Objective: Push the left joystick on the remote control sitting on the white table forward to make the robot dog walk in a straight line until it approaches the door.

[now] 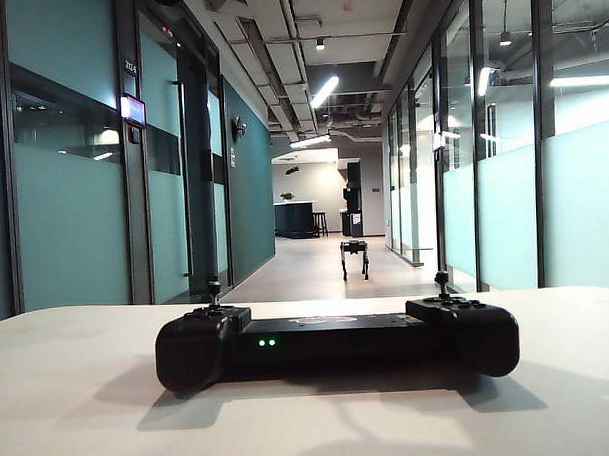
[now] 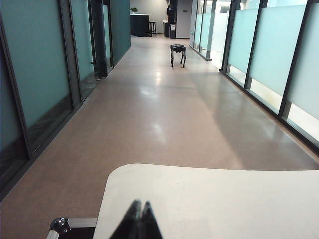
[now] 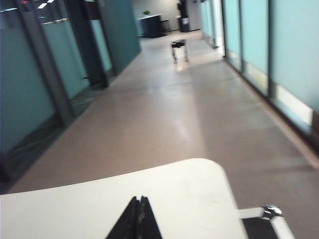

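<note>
Controller (image 1: 337, 344) sits square on the white desk (image 1: 80, 396) well back from its far edge, its left joystick (image 1: 214, 288) and matching right stick upright and untouched, facing down the corridor so a forward push sends the robot dog (image 1: 355, 256) straight ahead. Dog stands far down the corridor floor, near the middle. Left gripper (image 2: 139, 209) and right gripper (image 3: 138, 206) are both closed, empty, above the desk, neither touching the controller.

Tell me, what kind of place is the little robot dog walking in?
Probably an office hallway: the robot dog stands in a long corridor with frosted glass walls, strip ceiling lights and a counter at the far end.
</note>
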{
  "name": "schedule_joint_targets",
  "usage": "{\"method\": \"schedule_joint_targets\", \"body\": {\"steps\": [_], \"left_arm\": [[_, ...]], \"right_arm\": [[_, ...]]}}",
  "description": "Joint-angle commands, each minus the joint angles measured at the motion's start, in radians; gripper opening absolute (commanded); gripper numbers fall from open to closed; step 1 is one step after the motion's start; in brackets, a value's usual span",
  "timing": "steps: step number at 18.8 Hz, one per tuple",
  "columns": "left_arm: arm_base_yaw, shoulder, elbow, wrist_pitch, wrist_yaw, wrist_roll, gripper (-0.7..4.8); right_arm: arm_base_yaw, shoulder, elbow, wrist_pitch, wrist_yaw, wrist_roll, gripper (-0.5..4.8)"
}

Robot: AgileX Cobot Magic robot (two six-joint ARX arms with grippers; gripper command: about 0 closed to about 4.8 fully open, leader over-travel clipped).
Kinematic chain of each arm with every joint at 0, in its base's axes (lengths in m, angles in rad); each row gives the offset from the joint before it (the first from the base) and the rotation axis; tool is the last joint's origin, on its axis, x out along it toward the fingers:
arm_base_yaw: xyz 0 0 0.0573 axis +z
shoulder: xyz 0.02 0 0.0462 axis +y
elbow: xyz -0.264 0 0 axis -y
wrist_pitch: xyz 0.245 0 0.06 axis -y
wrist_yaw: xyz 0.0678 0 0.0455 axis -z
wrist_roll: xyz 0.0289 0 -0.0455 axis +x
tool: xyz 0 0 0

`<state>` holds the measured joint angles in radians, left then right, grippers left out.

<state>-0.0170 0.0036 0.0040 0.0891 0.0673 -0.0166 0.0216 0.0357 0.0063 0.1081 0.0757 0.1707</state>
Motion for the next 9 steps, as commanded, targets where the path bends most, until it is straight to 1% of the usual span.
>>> {"method": "schedule_joint_targets", "body": {"steps": [1, 4, 6, 9], "left_arm": [[0.0, 0.0, 0.003, 0.008, 0.0, 0.002, -0.05], [0.0, 0.0, 0.003, 0.008, 0.0, 0.002, -0.05], [0.0, 0.0, 0.003, 0.008, 0.0, 0.002, -0.05], [0.0, 0.0, 0.003, 0.008, 0.0, 0.002, -0.05]], "right_arm": [[-0.021, -0.001, -0.006, 0.005, 0.003, -0.018, -0.05], [-0.02, -0.001, -0.006, 0.001, -0.009, -0.026, -0.05], [-0.02, -0.002, -0.006, 0.0, -0.052, -0.026, -0.05], [-0.02, -0.002, -0.006, 0.0, -0.061, -0.026, -0.05]]}}
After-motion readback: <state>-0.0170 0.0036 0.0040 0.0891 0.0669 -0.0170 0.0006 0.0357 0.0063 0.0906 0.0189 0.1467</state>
